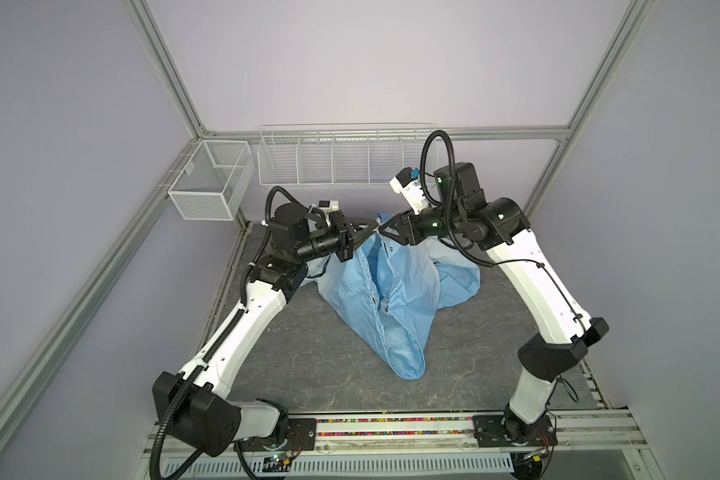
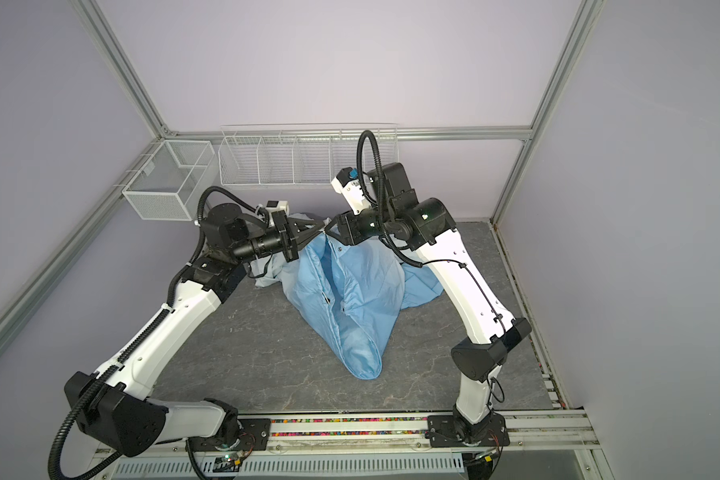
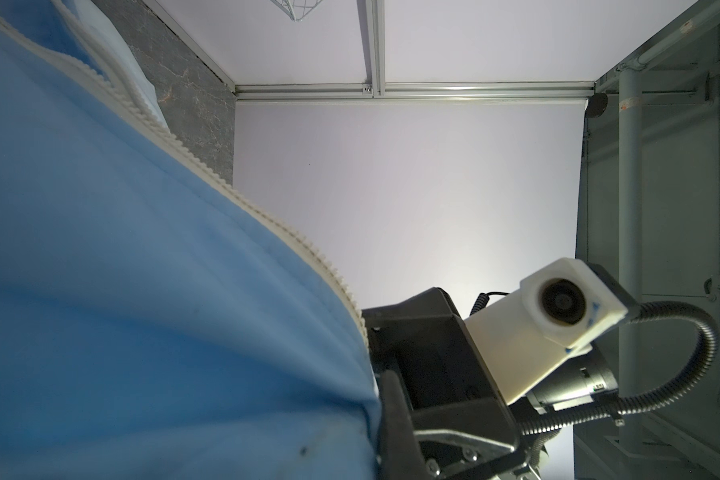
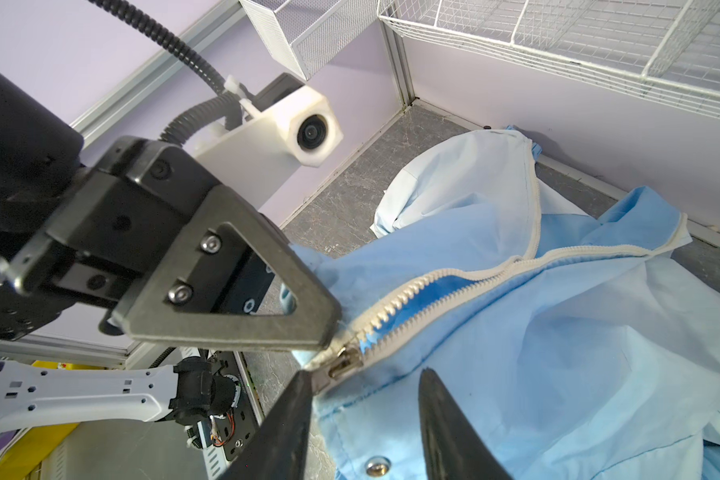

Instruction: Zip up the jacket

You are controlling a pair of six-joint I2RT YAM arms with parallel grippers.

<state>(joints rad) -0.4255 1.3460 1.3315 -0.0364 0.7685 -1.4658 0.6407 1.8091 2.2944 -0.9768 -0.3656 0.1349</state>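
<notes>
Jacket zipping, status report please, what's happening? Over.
Left gripper shut on the jacket beside the slider. Right gripper open, poised at the slider. Zipper teeth apart beyond it. Nothing in the way.

Grey marbled tabletop [image 1: 308, 374] w/ blue jacket [image 1: 391, 299] heaped mid-rear.
</notes>
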